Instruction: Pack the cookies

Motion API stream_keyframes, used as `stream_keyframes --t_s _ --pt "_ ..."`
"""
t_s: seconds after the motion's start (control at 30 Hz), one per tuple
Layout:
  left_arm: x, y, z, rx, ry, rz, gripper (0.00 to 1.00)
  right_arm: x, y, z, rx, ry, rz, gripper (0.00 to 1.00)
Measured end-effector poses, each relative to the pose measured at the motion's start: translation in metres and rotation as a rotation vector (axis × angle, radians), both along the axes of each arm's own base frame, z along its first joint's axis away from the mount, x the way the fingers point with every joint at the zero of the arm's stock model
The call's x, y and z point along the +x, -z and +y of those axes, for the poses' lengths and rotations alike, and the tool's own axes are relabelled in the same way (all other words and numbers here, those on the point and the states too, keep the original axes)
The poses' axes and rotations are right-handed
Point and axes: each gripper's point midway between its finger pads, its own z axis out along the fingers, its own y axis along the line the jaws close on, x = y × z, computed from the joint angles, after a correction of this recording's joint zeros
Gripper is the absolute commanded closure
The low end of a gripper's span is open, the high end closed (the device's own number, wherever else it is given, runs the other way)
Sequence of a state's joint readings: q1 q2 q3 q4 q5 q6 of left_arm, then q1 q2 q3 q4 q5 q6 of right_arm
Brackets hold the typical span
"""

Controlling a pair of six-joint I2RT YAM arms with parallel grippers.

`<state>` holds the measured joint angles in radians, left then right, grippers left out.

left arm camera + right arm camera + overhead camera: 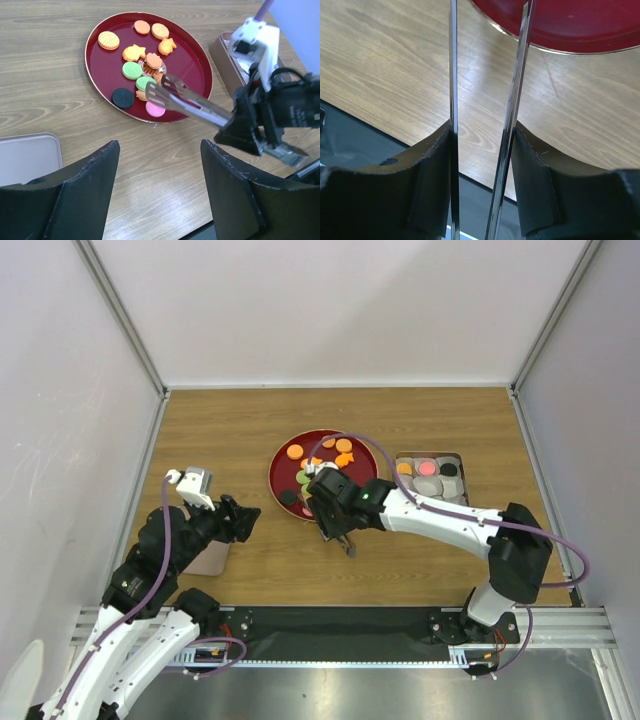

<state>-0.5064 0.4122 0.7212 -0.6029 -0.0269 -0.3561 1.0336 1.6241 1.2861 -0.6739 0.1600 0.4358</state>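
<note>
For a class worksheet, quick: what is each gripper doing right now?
Left gripper: open, empty.
Right gripper: shut on the tongs.

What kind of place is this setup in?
Probably a robot test cell in a lab: plain white panel walls enclose a wooden table, and the left arm and right arm are mounted on a metal rail at its near edge.

Pale panel walls (340, 300) enclose a wood-grain table (220, 430).

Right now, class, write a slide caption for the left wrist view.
Right tool holds metal tongs, tips among the cookies on the red plate; tin beside it.
</note>
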Motion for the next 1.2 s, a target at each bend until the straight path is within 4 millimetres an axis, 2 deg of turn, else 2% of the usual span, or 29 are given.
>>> stream_keyframes --t_s 0.13,0.37,1.2 --pt "0.000 0.000 0.000 0.000 0.000 0.000 0.28 -0.005 0.008 0.005 -0.018 -0.012 0.010 0.51" --pt "0.000 0.000 0.000 0.000 0.000 -0.001 0.28 -0.002 0.014 0.012 -0.034 -0.011 0.011 0.51" --pt "0.000 0.000 0.000 0.000 -0.001 -0.001 0.28 0.013 0.029 0.010 -0.077 0.026 0.017 0.52"
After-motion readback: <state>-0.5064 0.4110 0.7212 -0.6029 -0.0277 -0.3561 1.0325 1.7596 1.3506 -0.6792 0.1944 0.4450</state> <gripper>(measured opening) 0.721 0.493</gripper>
